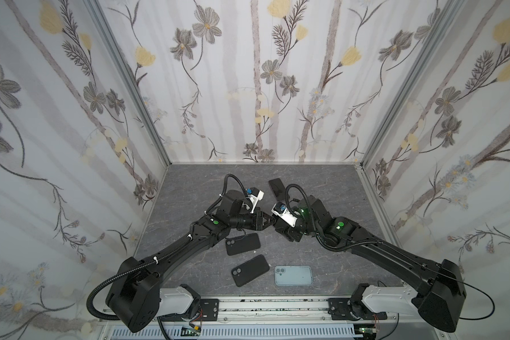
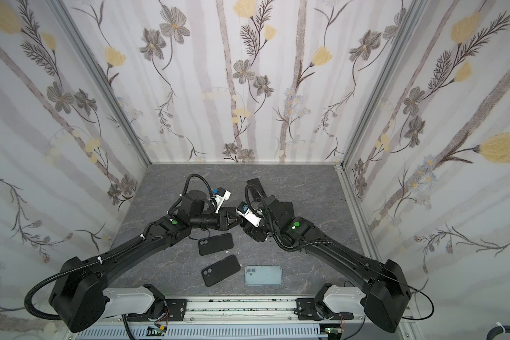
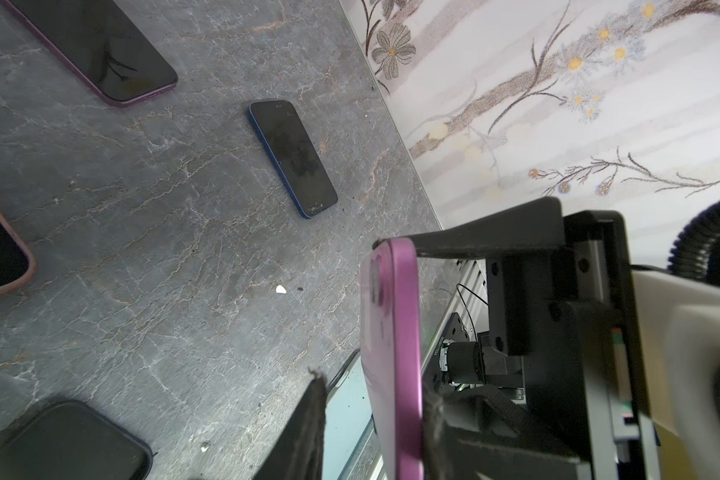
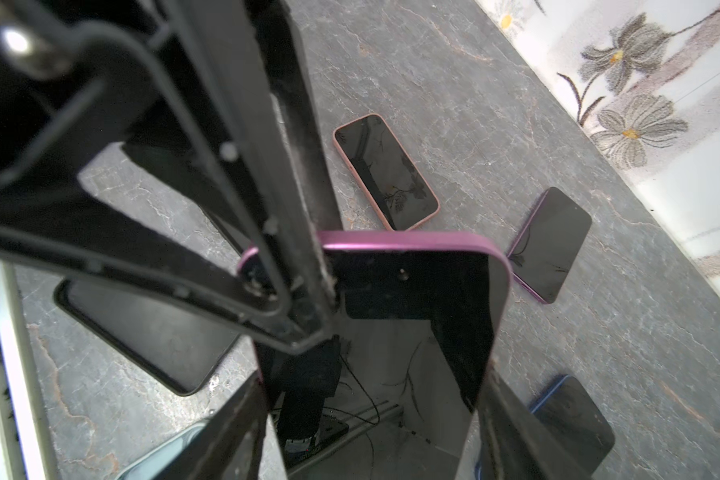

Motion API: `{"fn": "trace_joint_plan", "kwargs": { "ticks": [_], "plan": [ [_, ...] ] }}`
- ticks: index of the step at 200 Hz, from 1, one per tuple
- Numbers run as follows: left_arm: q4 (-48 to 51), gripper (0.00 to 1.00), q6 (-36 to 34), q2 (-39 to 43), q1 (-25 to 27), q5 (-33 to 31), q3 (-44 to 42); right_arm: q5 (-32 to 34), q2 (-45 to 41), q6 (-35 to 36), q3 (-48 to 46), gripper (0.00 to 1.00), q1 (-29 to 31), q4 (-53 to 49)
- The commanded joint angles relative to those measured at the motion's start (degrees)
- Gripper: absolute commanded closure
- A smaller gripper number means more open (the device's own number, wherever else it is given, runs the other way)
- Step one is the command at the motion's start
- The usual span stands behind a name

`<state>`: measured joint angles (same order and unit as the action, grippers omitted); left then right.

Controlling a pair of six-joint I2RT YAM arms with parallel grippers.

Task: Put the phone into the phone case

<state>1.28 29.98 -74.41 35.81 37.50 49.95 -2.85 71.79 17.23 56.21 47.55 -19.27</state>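
Observation:
A purple phone [image 4: 412, 282] with a dark screen is held in the air over the middle of the table. My right gripper [image 4: 375, 380] is shut on its two long sides. My left gripper [image 3: 375, 386] straddles the phone [image 3: 404, 332] edge-on at its camera end: one finger lies against it, and the other finger [image 3: 314, 415] stands a small gap off. In both top views the two grippers meet tip to tip [image 1: 271, 220] [image 2: 238, 221], hiding the phone. Two black phone cases [image 1: 242, 243] [image 1: 250, 273] and a light-blue case [image 1: 293, 275] lie flat below.
Other phones lie screen up on the grey marbled table [image 1: 330, 188]: a pink one [image 4: 385, 172], a purple one [image 4: 551, 245] and a blue one [image 3: 294, 158]. Floral walls enclose three sides. The arm rail [image 1: 271, 306] runs along the front.

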Motion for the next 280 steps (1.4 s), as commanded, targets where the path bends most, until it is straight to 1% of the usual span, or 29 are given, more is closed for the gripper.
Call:
{"fn": "trace_joint_plan", "kwargs": {
  "ticks": [1,10,23,42,60,71,88,96,107,124,133,142,168,171,188,211,233,259,280],
  "plan": [
    [-0.91,0.8,0.82,-0.18,0.04,-0.49,-0.6,-0.07,0.18,0.52,0.42,0.64,0.9,3.53],
    [-1.31,0.87,1.26,-0.05,0.0,-0.45,-0.89,0.23,0.37,0.5,0.44,0.64,1.04,3.57],
    [-2.27,1.0,1.94,0.24,0.01,-0.3,-1.39,0.82,0.64,0.51,0.47,0.65,1.06,3.53],
    [-3.24,1.0,2.65,0.77,0.04,-0.99,-1.95,1.3,1.05,0.44,0.48,0.63,1.15,3.71],
    [-4.03,1.0,3.29,1.39,-0.04,-2.26,-2.51,2.38,1.26,0.19,0.4,0.57,1.2,4.21],
    [-4.73,1.0,3.92,1.94,-0.05,-3.06,-3.01,2.92,1.16,-0.11,0.4,0.5,1.31,4.7],
    [-6.37,1.0,5.21,2.08,-0.3,-4.27,-3.71,5.0,0.61,-2.18,0.31,0.33,1.32,6.44],
    [-7.16,1.0,5.96,4.13,-0.65,-4.97,-4.02,5.57,0.17,-3.39,0.47,0.26,1.3,7.52],
    [-8.3,1.0,6.85,5.34,-1.3,-6.06,-4.38,6.02,-1.01,-5.6,0.74,0.2,1.32,9.66],
    [-9.76,1.0,8.27,7.97,-3.1,-8.24,-4.53,7.07,-3.65,-10.3,0.75,0.14,1.17,14.42],
    [-10.19,1.0,8.75,9.24,-4.27,-9.45,-4.42,7.95,-5.4,-13.29,0.62,0.06,1.19,17.03],
    [-10.61,1.0,9.02,10.65,-5.53,-10.14,-3.93,8.95,-7.11,-15.86,0.4,0.0,1.03,19.6],
    [-13.35,1.0,10.76,13.93,-9.62,-10.9,-2.82,9.61,-11.13,-22.88,1.75,0.0,-0.17,22.86],
    [-13.77,1.0,10.99,14.21,-9.94,-10.88,-2.69,9.54,-11.55,-24.05,2.08,0.0,-2.01,22.87],
    [-17.85,1.0,12.05,15.69,-11.92,-9.45,-2.02,8.18,-13.26,-31.6,3.45,0.0,-5.7,22.76],
    [-26.62,1.0,14.05,17.56,-12.84,-6.36,-2.24,-0.14,-14.91,-41.78,3.75,0.0,-11.8,22.78],
    [-36.85,1.0,17.71,18.85,-12.95,-3.42,-3.51,-7.2,-15.12,-49.36,3.82,0.07,-15.41,23.17],
    [-49.35,1.0,24.43,19.05,-12.91,-1.28,-6.02,-18.97,-13.18,-54.4,3.9,0.16,-16.57,27.59],
    [-55.98,1.0,28.87,18.53,-12.88,0.24,-7.27,-28.72,-10.15,-57.57,4.72,0.22,-16.54,32.52]
  ]
}}
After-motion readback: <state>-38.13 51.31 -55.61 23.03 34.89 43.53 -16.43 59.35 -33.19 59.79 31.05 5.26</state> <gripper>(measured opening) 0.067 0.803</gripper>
